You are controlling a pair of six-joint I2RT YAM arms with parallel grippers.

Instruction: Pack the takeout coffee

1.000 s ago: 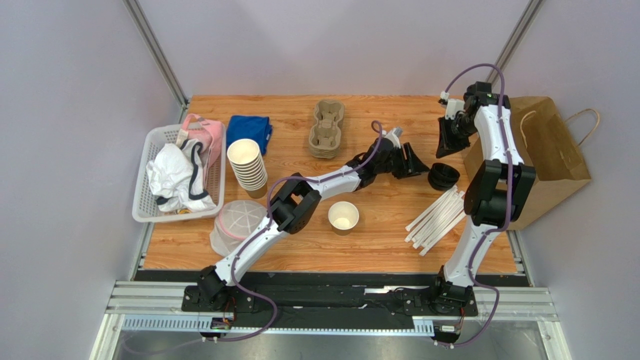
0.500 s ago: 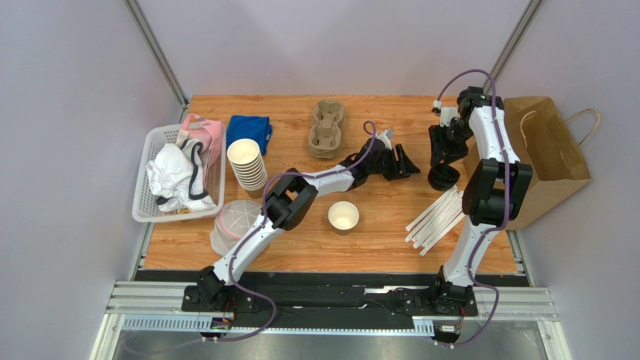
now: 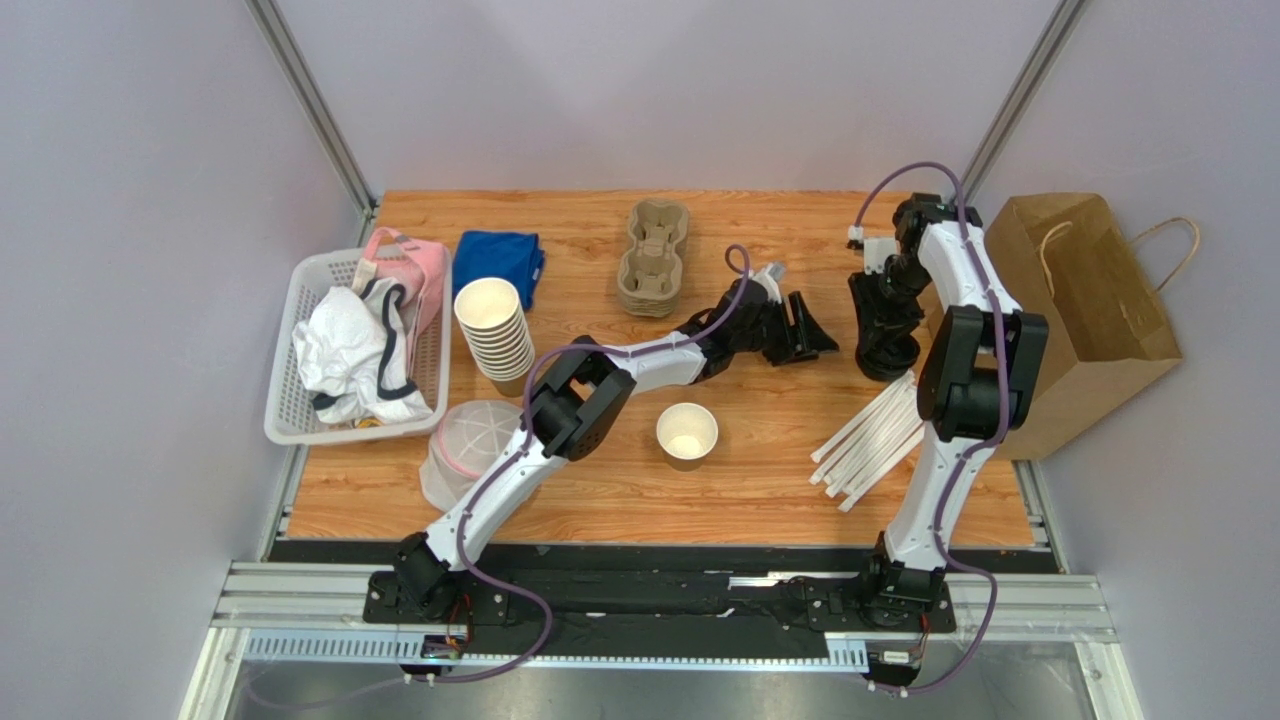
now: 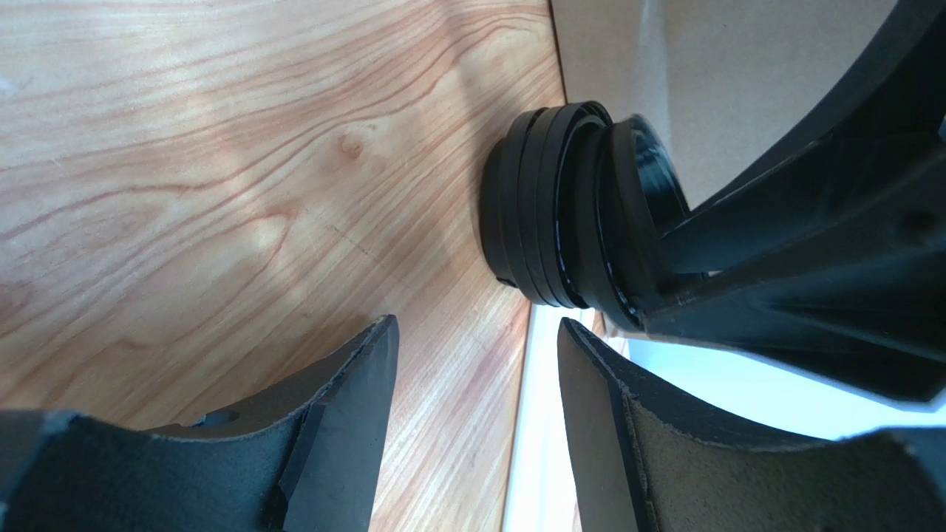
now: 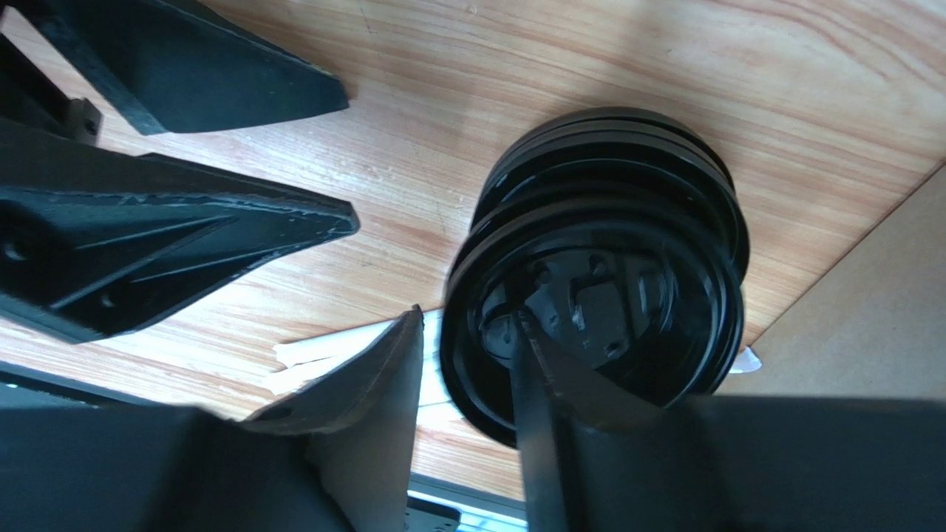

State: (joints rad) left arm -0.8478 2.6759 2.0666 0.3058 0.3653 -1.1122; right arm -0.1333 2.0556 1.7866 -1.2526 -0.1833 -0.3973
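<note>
**Right jaws astride the top lid, cup open at mid-table**

On bare wood near mid-table, just in front of the left forearm: the paper cup (image 3: 687, 432), upright, open-topped, white inside, touched by neither arm. Well apart from the paper bag (image 3: 1097, 293) at the right table edge.

Beside that bag: the stack of black lids (image 3: 887, 360), mostly covered from above by the right gripper (image 3: 884, 333). In the right wrist view, one finger (image 5: 550, 388) inside the tilted top lid (image 5: 622, 299), the other outside its rim, jaws partly apart with the rim between. Cannot tell whether pinched or merely straddled, as the contact is hidden behind the inner finger. Number of lids hard to count, black on black.

Left gripper (image 3: 804, 327): low over the wood, pointing at the stack, jaws spread, holding nothing, near the lids but apart from them. Only the fingertips in its own wrist view, with the rest cut off by the frame.

Just in front of the lids: white straws (image 3: 869, 435), fanned on the wood.

Along the left and back: basket (image 3: 280, 393) of crumpled clothing, stack of cups (image 3: 493, 330), blue cloth (image 3: 499, 258), clear tub (image 3: 473, 447), pulp carrier (image 3: 654, 258).
</note>
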